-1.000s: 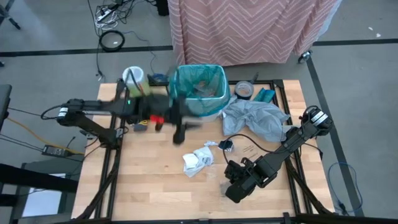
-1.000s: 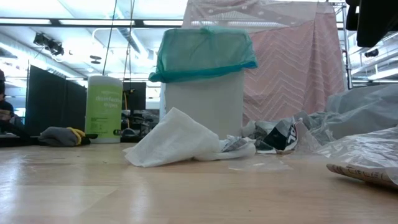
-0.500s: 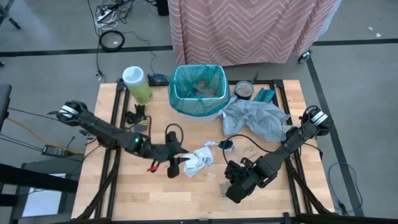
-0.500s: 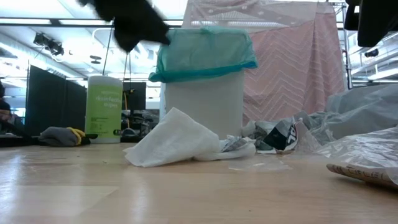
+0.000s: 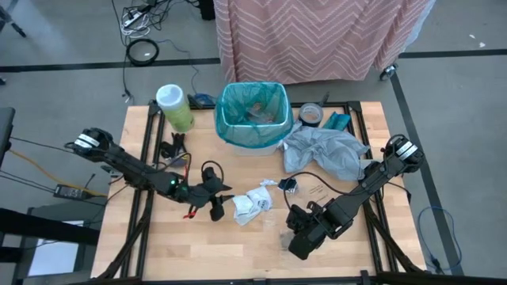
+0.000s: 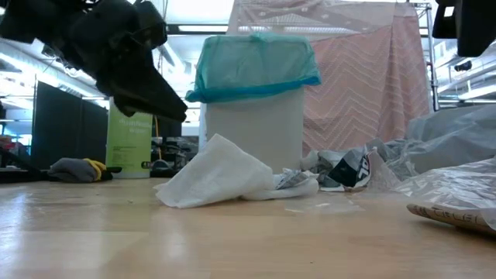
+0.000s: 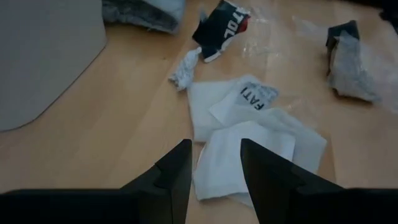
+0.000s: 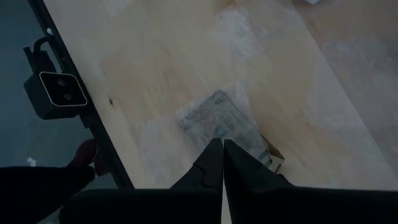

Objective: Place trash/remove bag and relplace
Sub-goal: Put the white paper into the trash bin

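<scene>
Step in hand, as judged: picking up loose litter for the lined bin. The left gripper (image 5: pixel 219 207) hangs low over the table just beside the crumpled white paper wrappers (image 5: pixel 252 204), its fingers (image 7: pixel 174 174) spread apart with nothing between them. To do this well, bring the fingers down astride a raised fold of the paper — not a flat edge — so the pads close on bulk and do not scrape bare wood. Keep the approach steep; a shallow one would likely push the light sheet away.

The right gripper (image 5: pixel 299 244) waits near the table's front edge, fingers pressed together, tips over a small clear plastic packet (image 8: pixel 224 124) lying flat on the wood; whether it touches the packet cannot be told.

Materials:
- Wrappers: thin white paper, creased, soft, layered, partly printed.
- A black-and-white printed scrap (image 7: pixel 219 28) — glossy, crumpled — lies beyond them.
- The bag (image 5: pixel 253 113): thin translucent teal film, fitted in the white bin (image 6: pixel 253 128), its rim folded over the top, some litter already inside.
- A pale grey plastic bag (image 5: pixel 325 152) sits slack and wrinkled beside the bin.
- Table (image 5: pixel 198 249): pale wood planks, smooth.
</scene>
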{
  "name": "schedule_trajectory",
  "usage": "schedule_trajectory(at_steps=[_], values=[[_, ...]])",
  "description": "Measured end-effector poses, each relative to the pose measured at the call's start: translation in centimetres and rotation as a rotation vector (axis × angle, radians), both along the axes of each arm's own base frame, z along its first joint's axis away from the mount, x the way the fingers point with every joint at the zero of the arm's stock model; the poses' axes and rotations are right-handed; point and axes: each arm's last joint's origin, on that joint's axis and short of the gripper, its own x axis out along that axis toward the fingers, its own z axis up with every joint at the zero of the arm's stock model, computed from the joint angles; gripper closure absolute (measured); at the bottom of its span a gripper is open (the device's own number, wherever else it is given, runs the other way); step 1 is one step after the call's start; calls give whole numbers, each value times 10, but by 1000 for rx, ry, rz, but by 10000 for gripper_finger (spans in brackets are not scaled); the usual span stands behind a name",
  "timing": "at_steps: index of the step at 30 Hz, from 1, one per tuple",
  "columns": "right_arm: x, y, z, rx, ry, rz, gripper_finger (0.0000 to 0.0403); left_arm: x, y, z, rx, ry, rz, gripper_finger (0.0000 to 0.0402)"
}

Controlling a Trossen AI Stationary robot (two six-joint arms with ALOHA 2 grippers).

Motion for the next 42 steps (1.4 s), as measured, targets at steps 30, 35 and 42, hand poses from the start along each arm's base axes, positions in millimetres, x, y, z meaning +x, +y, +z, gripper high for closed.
schedule_trajectory(at_steps=[30, 35, 42], values=[[0, 1, 0, 20, 4, 26, 399, 26, -13, -83, -86, 14, -26, 257], [1, 2, 0, 28, 4, 30, 402, 28, -14, -83, -111, 17, -34, 313], [1, 2, 0, 26, 5, 31, 401, 33, -18, -80, -147, 42, -81, 395]])
